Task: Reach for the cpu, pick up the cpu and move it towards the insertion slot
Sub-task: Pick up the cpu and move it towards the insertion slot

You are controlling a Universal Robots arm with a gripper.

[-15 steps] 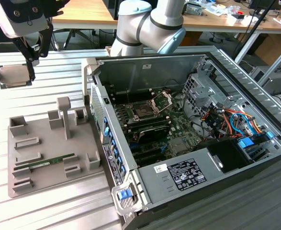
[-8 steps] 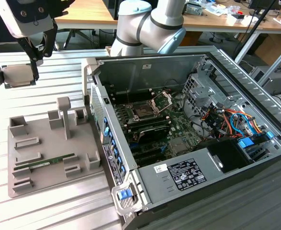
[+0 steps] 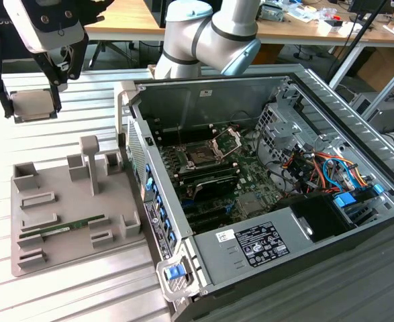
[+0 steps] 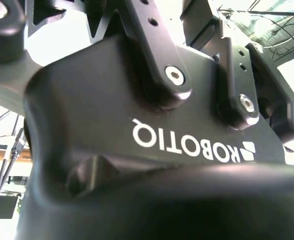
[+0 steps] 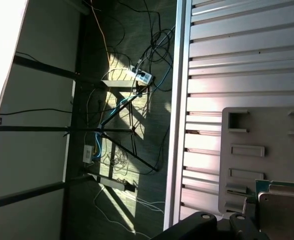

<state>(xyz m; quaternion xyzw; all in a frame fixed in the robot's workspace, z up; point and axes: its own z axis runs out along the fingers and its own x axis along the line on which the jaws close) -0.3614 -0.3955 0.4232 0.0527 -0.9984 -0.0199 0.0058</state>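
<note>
Your gripper (image 3: 33, 94) is clenched on the cpu (image 3: 30, 107), pinching its opposite edges and holding it clear of the table, beyond the grey tray (image 3: 62, 194). The insertion slot (image 3: 200, 158) lies well apart, inside the open case (image 3: 210, 100), with its frame raised. For this carry, I judge you want the chip level and above the case wall. White lettering crosses the gripper's body in the second wrist view. A printed label (image 3: 258, 245) sits on the power supply (image 3: 213, 265).

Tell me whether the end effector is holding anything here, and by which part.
The end effector holds the cpu, clamped flat by two opposite edges, one finger on each side.
</note>
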